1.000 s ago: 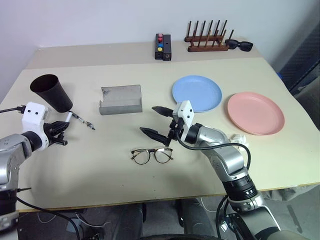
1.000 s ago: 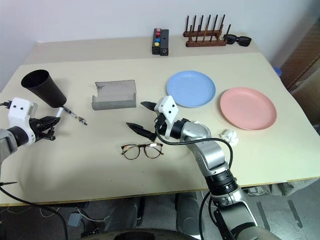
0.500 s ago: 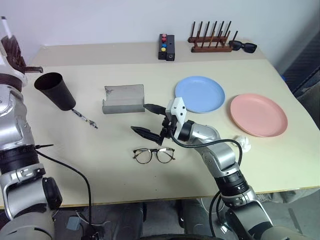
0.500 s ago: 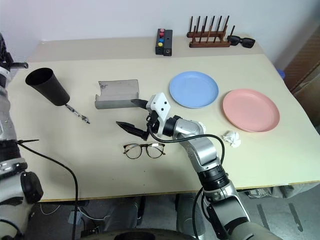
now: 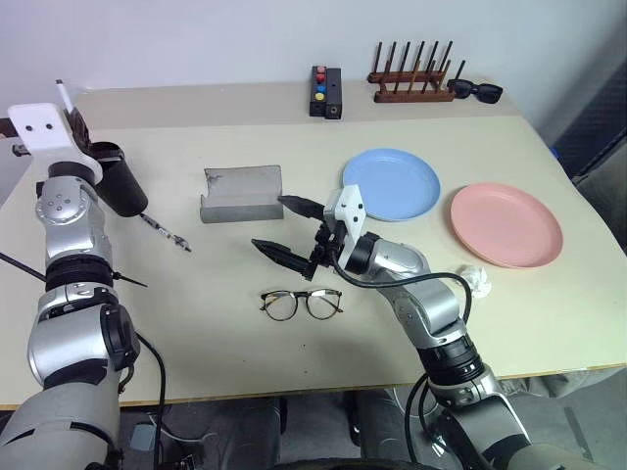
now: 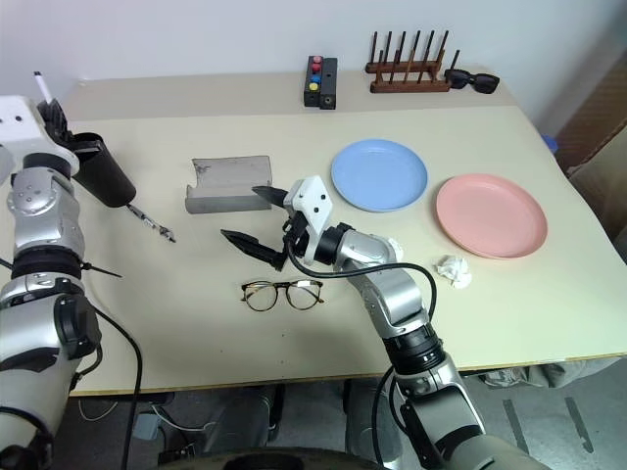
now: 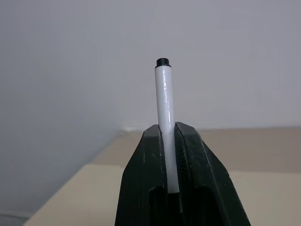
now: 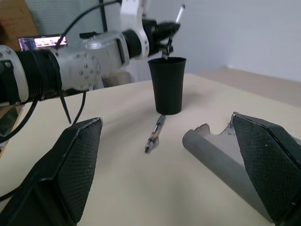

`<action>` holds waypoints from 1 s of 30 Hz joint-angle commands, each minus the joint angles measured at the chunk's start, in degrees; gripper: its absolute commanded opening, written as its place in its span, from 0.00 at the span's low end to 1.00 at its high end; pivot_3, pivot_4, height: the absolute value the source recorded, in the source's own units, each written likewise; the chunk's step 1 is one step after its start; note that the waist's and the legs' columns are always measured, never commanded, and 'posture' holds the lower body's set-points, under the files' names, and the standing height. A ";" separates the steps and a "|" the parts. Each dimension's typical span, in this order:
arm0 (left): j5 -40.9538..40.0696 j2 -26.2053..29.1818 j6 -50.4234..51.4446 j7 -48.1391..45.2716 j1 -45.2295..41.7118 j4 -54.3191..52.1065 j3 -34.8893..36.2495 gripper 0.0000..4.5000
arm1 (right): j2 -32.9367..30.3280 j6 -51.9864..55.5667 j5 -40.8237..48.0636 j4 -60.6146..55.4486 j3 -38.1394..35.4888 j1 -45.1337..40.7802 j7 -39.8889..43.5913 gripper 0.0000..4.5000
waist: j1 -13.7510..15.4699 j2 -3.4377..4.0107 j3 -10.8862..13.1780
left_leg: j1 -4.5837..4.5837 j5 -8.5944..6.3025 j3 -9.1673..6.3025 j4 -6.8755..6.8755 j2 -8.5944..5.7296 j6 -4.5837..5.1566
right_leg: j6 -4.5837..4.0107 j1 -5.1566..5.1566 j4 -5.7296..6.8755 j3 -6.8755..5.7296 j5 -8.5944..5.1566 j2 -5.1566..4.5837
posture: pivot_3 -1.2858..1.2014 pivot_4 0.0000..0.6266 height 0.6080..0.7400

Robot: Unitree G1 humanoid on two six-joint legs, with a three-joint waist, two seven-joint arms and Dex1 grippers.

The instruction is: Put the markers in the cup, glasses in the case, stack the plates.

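Observation:
My left gripper (image 5: 76, 125) is shut on the white marker (image 7: 165, 117), which points upward just above the rim of the black cup (image 5: 120, 184) at the table's far left. A dark, thin marker (image 5: 167, 232) lies on the table next to the cup's base. The grey case (image 5: 242, 193) lies open at the middle. My right gripper (image 5: 271, 223) hovers open and holds nothing, between the case and the glasses (image 5: 301, 303) lying nearer the front edge. The blue plate (image 5: 390, 183) and the pink plate (image 5: 506, 223) sit side by side on the right.
A black box with coloured buttons (image 5: 323, 91), a wooden peg rack (image 5: 411, 83) and black sunglasses (image 5: 480, 91) stand along the back. A crumpled white paper (image 5: 477, 279) lies by the pink plate.
My left gripper has lifted the white marker from table level beside the cup up over its rim and tipped it upward. The right gripper has stayed open and hardly moved.

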 commanded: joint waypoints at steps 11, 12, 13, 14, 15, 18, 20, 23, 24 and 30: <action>-0.41 0.47 -2.68 0.90 0.18 0.01 -0.64 0.35 | 0.72 -0.84 1.79 -2.48 -0.57 -0.72 -0.17 1.00 | 0.07 -0.01 0.00 | 0.00 0.00 -0.01 0.01 0.00 0.00 | 0.01 0.00 0.01 0.00 0.00 0.00 | 0.52 0.24 0.99; -0.41 0.43 -2.63 1.05 0.32 -0.20 -0.67 0.47 | 0.72 -0.85 1.83 -2.45 -0.55 -0.74 -0.09 1.00 | 0.07 -0.01 0.00 | 0.00 0.00 0.00 0.01 0.00 0.00 | 0.01 0.00 0.02 0.00 0.00 0.00 | 0.52 0.24 0.99; -0.41 0.41 -2.57 1.15 0.41 -0.34 -0.69 0.59 | 0.74 -0.86 1.84 -2.39 -0.52 -0.78 -0.03 1.00 | 0.08 -0.01 0.00 | 0.00 0.00 -0.01 0.00 0.00 0.00 | 0.01 0.00 0.02 0.00 0.00 0.00 | 0.52 0.24 0.99; -0.44 0.40 -2.51 1.22 0.51 -0.47 -0.70 0.70 | 0.79 -0.87 1.85 -2.27 -0.49 -0.86 0.02 1.00 | 0.10 -0.01 0.00 | 0.00 0.00 -0.01 0.01 0.00 0.00 | 0.01 0.00 0.02 0.00 0.00 0.00 | 0.52 0.24 0.99; -0.48 0.37 -2.48 1.27 0.63 -0.64 -0.70 0.82 | 0.80 -0.88 1.86 -2.22 -0.49 -0.89 0.07 1.00 | 0.11 -0.01 0.00 | 0.00 0.00 -0.01 0.01 0.00 0.00 | 0.01 0.00 0.02 0.00 0.00 0.00 | 0.52 0.24 0.99; -0.73 0.23 -2.25 1.37 1.09 -1.28 -0.62 0.92 | 0.86 -0.95 1.86 -2.01 -0.49 -1.00 0.20 1.00 | 0.11 -0.01 0.00 | 0.00 0.00 -0.01 0.01 0.00 0.00 | 0.01 0.00 0.02 0.00 0.00 0.00 | 0.52 0.24 0.99; -1.09 0.04 -2.02 1.24 1.51 -2.13 -0.46 0.92 | 0.91 -0.99 1.86 -1.90 -0.47 -1.07 0.27 1.00 | 0.11 -0.01 0.00 | 0.00 0.00 -0.01 0.01 0.00 0.00 | 0.01 0.00 0.02 0.00 0.00 0.00 | 0.52 0.24 0.99; -2.90 -0.73 -0.41 0.10 2.49 -6.39 0.17 0.92 | 0.95 -1.02 1.83 -1.86 -0.52 -1.07 0.26 1.00 | 0.08 -0.01 0.00 | 0.00 0.00 -0.01 0.01 0.00 0.00 | 0.01 0.00 0.02 0.00 0.00 0.00 | 0.52 0.24 0.99; -4.15 -1.53 1.42 -0.95 3.68 -11.46 -0.03 0.92 | 0.91 -0.99 1.80 -1.96 -0.61 -0.94 0.13 1.00 | 0.12 -0.01 0.00 | 0.00 0.00 -0.01 0.01 0.00 0.00 | 0.01 0.00 0.02 0.00 0.00 0.00 | 0.52 0.24 0.99; -7.70 -5.67 21.85 0.66 15.48 -46.57 -2.91 0.92 | 0.70 -0.76 1.78 -2.66 -0.83 -0.11 -0.39 1.00 | 0.07 0.00 0.00 | -0.02 0.00 -0.04 0.00 0.00 -0.01 | 0.00 0.00 0.02 0.01 0.01 -0.02 | 0.52 0.24 0.99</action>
